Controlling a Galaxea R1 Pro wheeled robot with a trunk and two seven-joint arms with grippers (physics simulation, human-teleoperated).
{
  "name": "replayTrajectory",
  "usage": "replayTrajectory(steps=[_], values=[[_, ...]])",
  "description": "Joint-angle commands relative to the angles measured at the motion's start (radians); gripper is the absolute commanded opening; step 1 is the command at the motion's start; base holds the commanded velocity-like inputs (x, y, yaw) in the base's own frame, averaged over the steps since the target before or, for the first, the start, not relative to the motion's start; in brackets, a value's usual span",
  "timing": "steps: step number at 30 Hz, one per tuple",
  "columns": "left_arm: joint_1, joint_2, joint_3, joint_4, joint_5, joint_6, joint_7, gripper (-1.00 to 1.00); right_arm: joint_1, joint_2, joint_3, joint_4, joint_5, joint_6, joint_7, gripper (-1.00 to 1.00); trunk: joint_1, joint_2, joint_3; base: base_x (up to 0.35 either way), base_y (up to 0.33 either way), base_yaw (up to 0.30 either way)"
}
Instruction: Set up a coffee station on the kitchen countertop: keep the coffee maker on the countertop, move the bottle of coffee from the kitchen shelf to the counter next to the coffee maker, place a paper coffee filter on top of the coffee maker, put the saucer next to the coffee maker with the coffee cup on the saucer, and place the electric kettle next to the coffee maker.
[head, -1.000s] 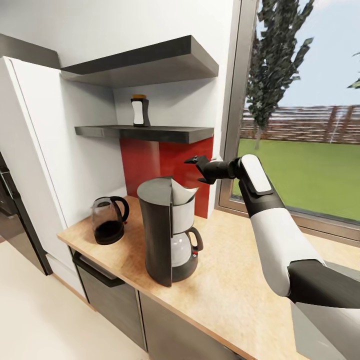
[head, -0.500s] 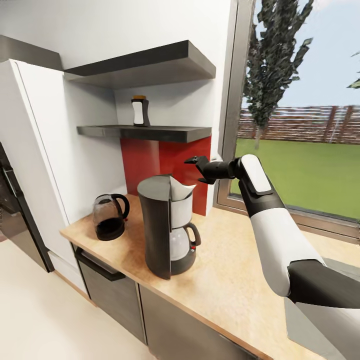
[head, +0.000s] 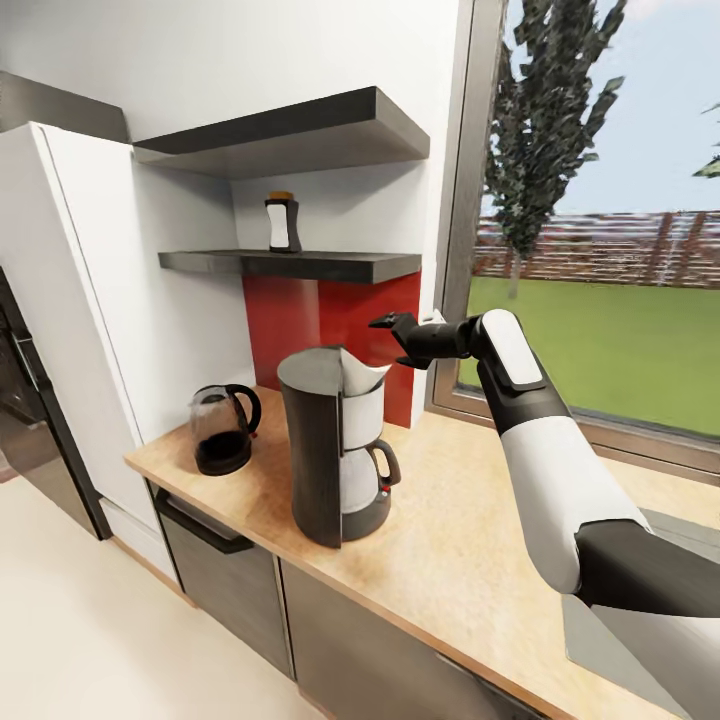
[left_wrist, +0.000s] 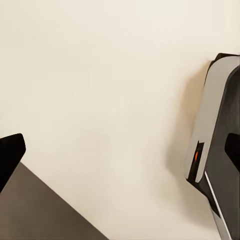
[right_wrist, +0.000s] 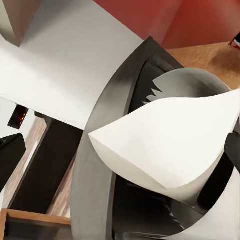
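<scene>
Filter's on, bottle still shelved

Right gripper (head: 392, 325), fingers apart and empty, at the coffee maker's (head: 335, 445) two o'clock; bottle of coffee (head: 281, 222) awaits.

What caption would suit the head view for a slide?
Right gripper hovers above the filter-topped coffee maker; kettle on the countertop, coffee bottle on the shelf.

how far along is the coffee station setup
Done, by the look of it: coffee maker on the countertop, paper filter on top of it, kettle beside it. In hand: nothing; the right gripper is open above the filter. Left: the bottle, on the shelf, plus saucer and cup.
</scene>
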Motion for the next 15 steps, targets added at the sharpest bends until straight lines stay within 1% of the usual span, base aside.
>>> replayTrajectory(steps=[1, 4, 15], values=[[0.0, 0.0, 0.001, 0.002, 0.006, -0.006, -0.001, 1.0, 0.0, 0.0, 0.001, -0.001, -0.01, 0.0, -0.01, 1.0, 0.0, 0.0, 0.0, -0.045, 0.0, 0.0], [-0.001, 0.0, 0.002, 0.001, 0.006, -0.005, -0.001, 1.0, 0.0, 0.0, 0.001, -0.001, -0.01, 0.0, -0.01, 1.0, 0.0, 0.0, 0.0, -0.216, 0.0, 0.0], [-0.002, 0.002, 0.004, -0.001, 0.007, -0.006, -0.001, 1.0, 0.008, 0.001, 0.001, -0.001, -0.011, 0.0, -0.01, 1.0, 0.0, 0.0, 0.0, -0.325, 0.0, 0.0]])
